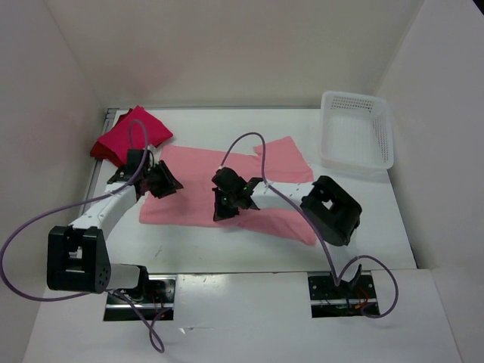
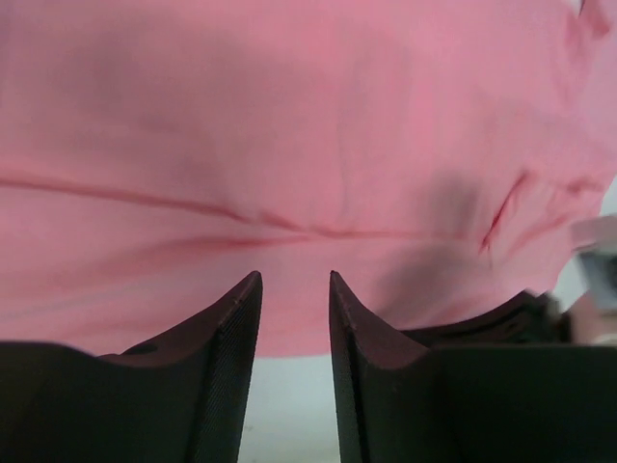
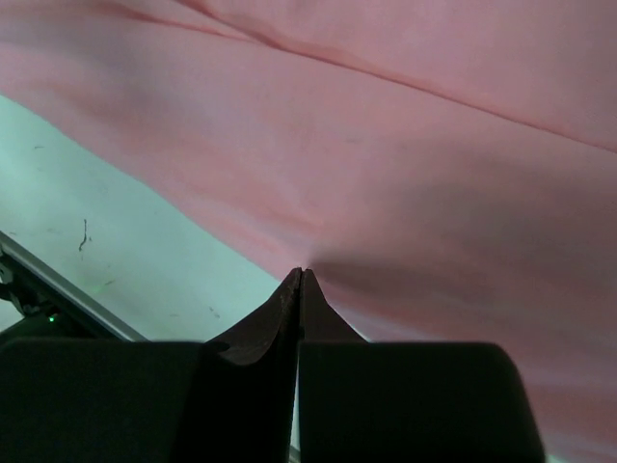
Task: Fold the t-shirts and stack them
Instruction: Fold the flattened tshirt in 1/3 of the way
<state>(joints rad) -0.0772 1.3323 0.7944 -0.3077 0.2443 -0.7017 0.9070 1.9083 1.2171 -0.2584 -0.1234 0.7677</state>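
Note:
The light salmon pink t-shirt (image 1: 257, 170) lies spread flat across the middle of the table. It fills the left wrist view (image 2: 289, 145) and the right wrist view (image 3: 405, 164). My left gripper (image 1: 168, 184) is open at the shirt's left edge, its fingers (image 2: 231, 328) raised over the cloth with nothing between them. My right gripper (image 1: 223, 208) is shut at the shirt's near hem, its tips (image 3: 301, 273) meeting on the cloth's edge. The bright crimson-pink t-shirt (image 1: 130, 136) lies folded at the back left, with a darker red layer (image 1: 100, 149) under its left edge.
A white perforated basket (image 1: 355, 140) stands at the back right. The right arm's black elbow housing (image 1: 333, 208) hangs over the shirt's right side. Purple cables loop over both arms. White walls close in the table at the back and sides.

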